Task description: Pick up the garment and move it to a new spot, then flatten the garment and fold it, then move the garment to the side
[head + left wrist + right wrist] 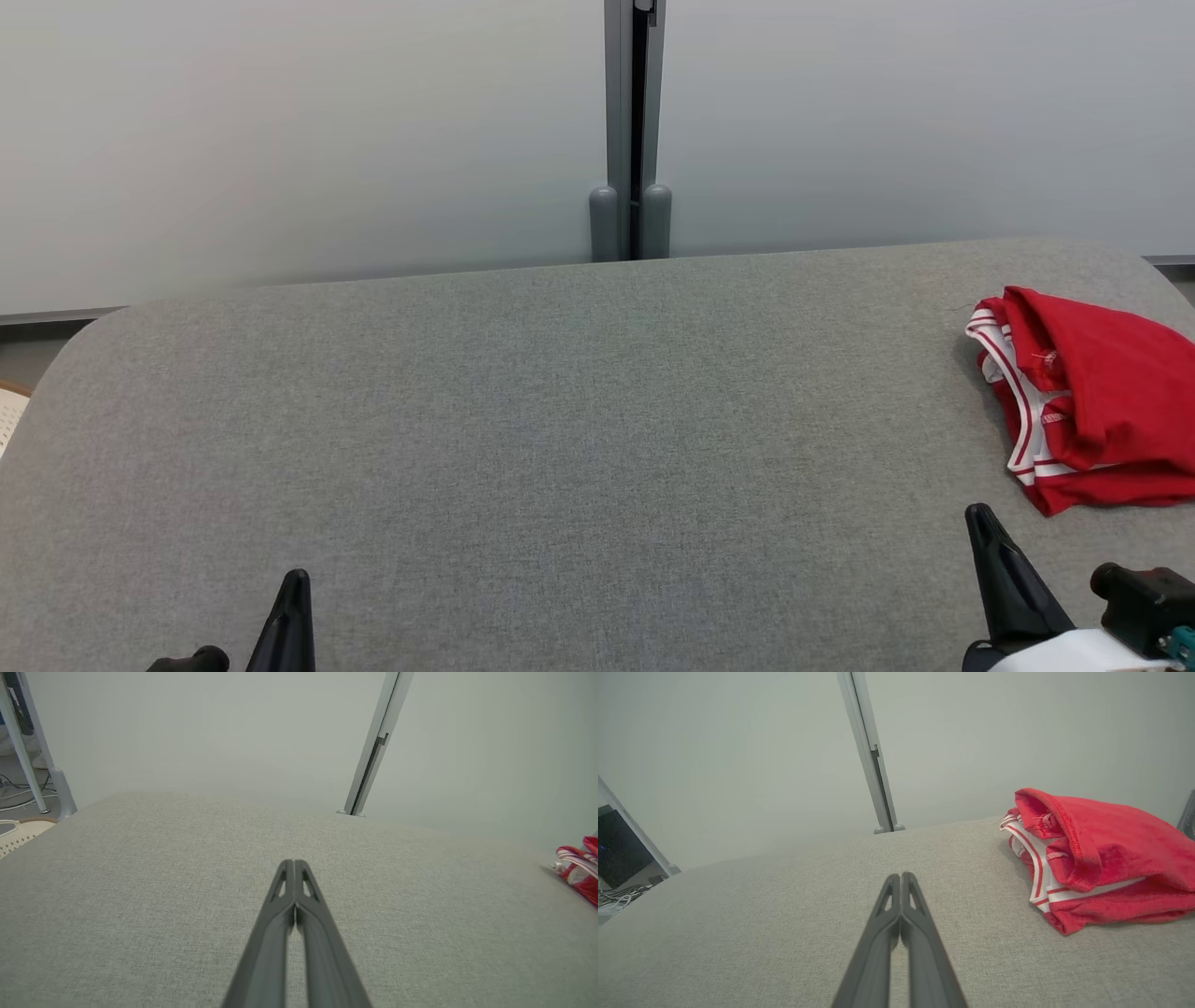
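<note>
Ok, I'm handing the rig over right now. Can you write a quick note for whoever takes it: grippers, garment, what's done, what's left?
Left gripper: fingers shut, empty, over the grey table at its front left.
Right gripper: fingers shut, empty, just short of the garment.
Red garment with white trim: a folded bundle at the table's right edge, touched by neither gripper.
Done: it looks folded and set to the side.
Left: probably nothing. The fold is loose, so check that it is neat enough.
</note>
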